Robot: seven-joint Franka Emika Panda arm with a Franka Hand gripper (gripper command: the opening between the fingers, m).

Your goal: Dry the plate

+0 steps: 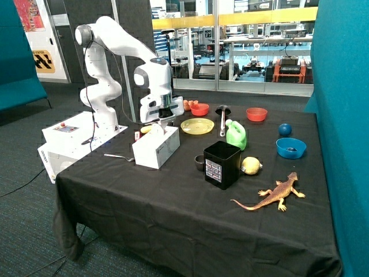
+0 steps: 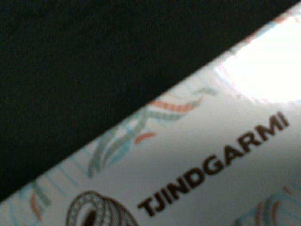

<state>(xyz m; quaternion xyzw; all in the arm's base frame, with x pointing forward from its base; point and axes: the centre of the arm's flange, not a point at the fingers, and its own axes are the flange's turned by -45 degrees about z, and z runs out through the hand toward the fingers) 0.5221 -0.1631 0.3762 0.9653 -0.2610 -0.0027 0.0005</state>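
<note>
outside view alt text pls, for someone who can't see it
A white robot arm's gripper is down at the top of a white cardboard tissue box on a black-clothed table. Just beyond the box lies a flat pale yellow plastic plate, untouched.

We see the plate [image 1: 197, 126]: pale yellow, round, raised rim, lying flat on the black-clothed tabletop [image 1: 173, 202] w/ nothing on it, btw the white box [image 1: 156, 146] and green jug [image 1: 236, 134].
</note>
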